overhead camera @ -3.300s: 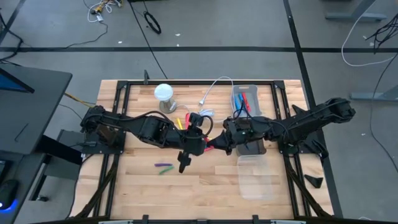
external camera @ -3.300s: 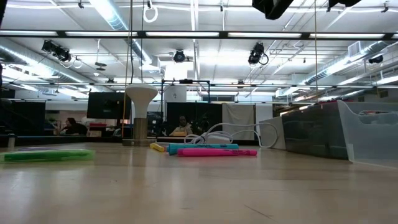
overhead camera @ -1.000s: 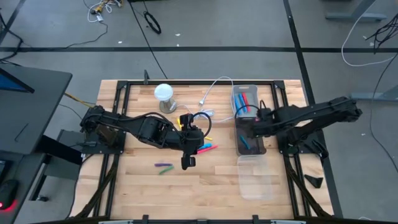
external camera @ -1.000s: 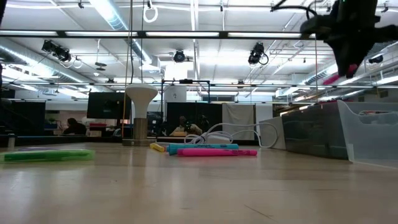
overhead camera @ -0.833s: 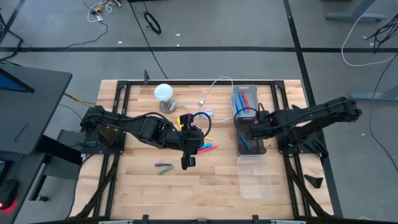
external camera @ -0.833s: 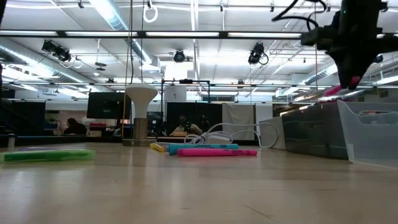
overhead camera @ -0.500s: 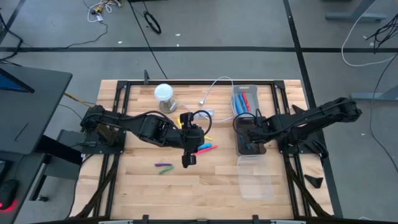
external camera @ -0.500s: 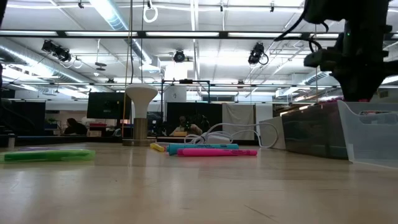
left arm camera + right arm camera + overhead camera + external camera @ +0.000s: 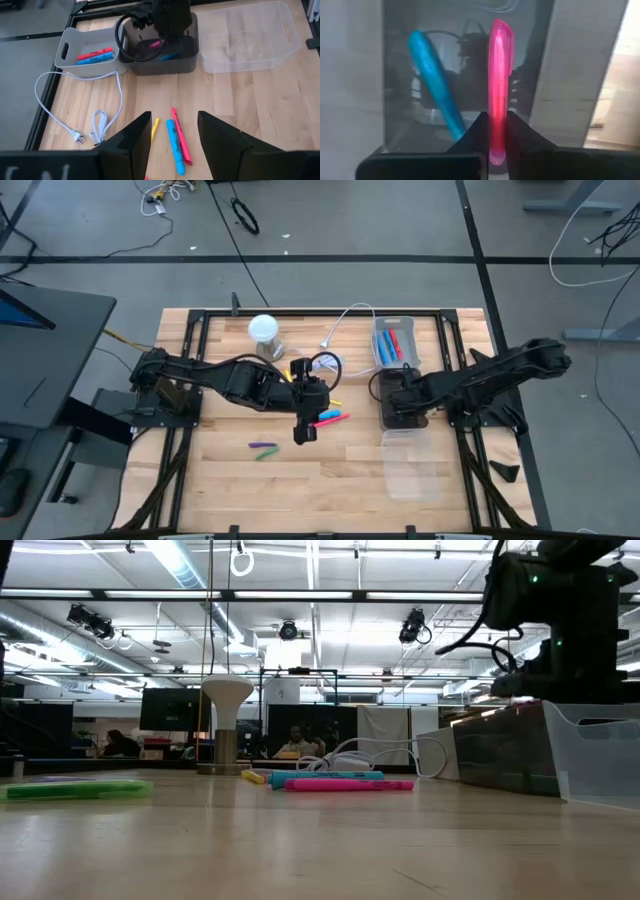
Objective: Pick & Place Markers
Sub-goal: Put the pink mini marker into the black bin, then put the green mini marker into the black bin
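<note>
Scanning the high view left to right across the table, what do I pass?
Green and purple markers → white lamp → left gripper → pink and blue markers → dark bin, right gripper down inside it with a pink marker.

Pink marker (image 9: 498, 85), blue marker (image 9: 434, 82), dark grey bin (image 9: 187, 62).

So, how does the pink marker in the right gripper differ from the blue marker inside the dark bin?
The pink marker is clamped in the right gripper; the blue marker lies free in the dark bin. The pink one runs straight ahead from the fingers, the blue one slants. Both are short sticks.
</note>
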